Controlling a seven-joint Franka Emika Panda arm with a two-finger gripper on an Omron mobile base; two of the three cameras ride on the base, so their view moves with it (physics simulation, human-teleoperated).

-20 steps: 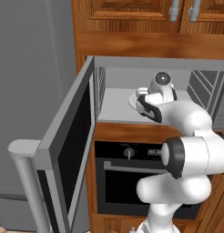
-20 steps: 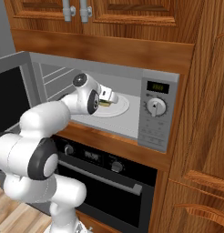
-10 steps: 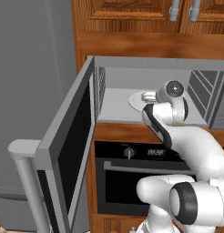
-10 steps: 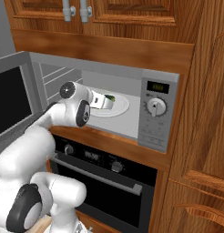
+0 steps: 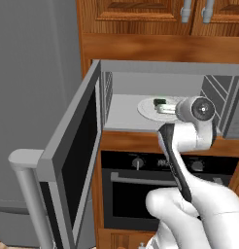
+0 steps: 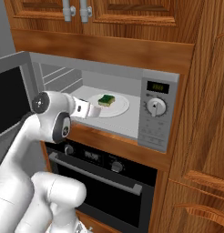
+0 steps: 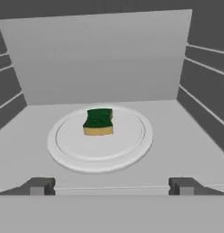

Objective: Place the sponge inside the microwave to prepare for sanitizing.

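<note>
Sponge (image 7: 98,121) lies free on the white round plate (image 7: 68,152), green scrub layer up and yellow body below, while the gripper (image 7: 111,187) hangs in front of it with its jaws spread wide and nothing between them. In the hand view the two dark fingertips (image 7: 38,186) stand well apart at the bottom, both short of the plate's near rim, and the sponge sits a little left of the plate's middle, clear of them.

From the right base view the gripper (image 6: 92,110) points into the microwave (image 6: 160,118) at the front of the opening, near the plate (image 6: 120,107) but apart from the sponge (image 6: 106,99), which rests toward the middle of the plate. The left base view shows the same sponge (image 5: 162,105) on the plate (image 5: 146,108), just beyond the arm's wrist.

The plate rests on the grey floor of the microwave's cavity, with ribbed side walls to either side. The microwave door (image 5: 68,160), dark glass with a grey bar handle (image 5: 29,199), is swung fully open to the left. Its control panel with a dial (image 6: 155,107) is at the right. Below is a black oven (image 6: 104,182) with knobs and a horizontal handle, above are wooden cabinets (image 6: 132,18), and a grey refrigerator (image 5: 34,73) stands to the left.
</note>
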